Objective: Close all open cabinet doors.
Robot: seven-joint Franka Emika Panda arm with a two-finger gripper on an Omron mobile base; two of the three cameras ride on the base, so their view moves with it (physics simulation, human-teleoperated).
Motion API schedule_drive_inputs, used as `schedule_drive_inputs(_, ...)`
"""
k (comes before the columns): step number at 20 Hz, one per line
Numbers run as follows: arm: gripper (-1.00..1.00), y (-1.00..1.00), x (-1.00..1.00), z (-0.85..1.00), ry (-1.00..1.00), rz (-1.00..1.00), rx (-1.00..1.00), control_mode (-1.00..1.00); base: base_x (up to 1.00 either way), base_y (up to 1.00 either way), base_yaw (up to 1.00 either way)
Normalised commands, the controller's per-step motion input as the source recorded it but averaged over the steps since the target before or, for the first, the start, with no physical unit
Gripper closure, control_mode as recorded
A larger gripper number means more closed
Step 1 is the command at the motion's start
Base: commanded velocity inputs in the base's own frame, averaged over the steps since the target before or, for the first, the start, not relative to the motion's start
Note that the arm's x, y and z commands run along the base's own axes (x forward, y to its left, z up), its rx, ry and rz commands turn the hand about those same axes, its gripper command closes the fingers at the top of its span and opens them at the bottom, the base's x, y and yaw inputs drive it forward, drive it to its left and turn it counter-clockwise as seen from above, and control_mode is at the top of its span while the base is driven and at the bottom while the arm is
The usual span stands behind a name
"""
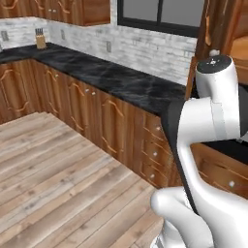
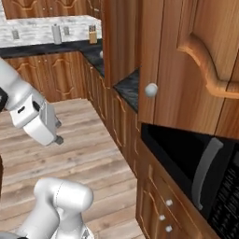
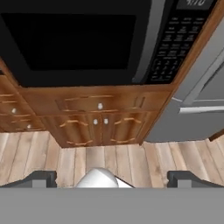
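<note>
Right base view: we see an open cabinet door w/ round knob swung out above the black oven front. Hand view: gripper jaws spread wide, holding nothing, oven ahead, closed lower doors beneath, bare wood floor giving room.

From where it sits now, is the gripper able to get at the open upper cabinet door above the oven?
Probably yes. The gripper, open, hangs over bare floor left of the open cabinet door, which swings out above the oven. Nothing stands between them, though the arm must rise.
</note>
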Motion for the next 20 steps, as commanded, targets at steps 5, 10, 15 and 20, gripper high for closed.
schedule_drive_inputs(5,-1.0,0.0,0.0,0.0,0.0,0.0,0.0,1.0,0.13,0.01,-0.51)
schedule_drive_inputs(10,-1.0,0.0,0.0,0.0,0.0,0.0,0.0,1.0,0.17,0.11,-0.42)
schedule_drive_inputs(15,-1.0,0.0,0.0,0.0,0.0,0.0,0.0,1.0,0.22,0.17,-0.39)
schedule_drive_inputs(20,-1.0,0.0,0.0,0.0,0.0,0.0,0.0,1.0,0.4,0.37,-0.31)
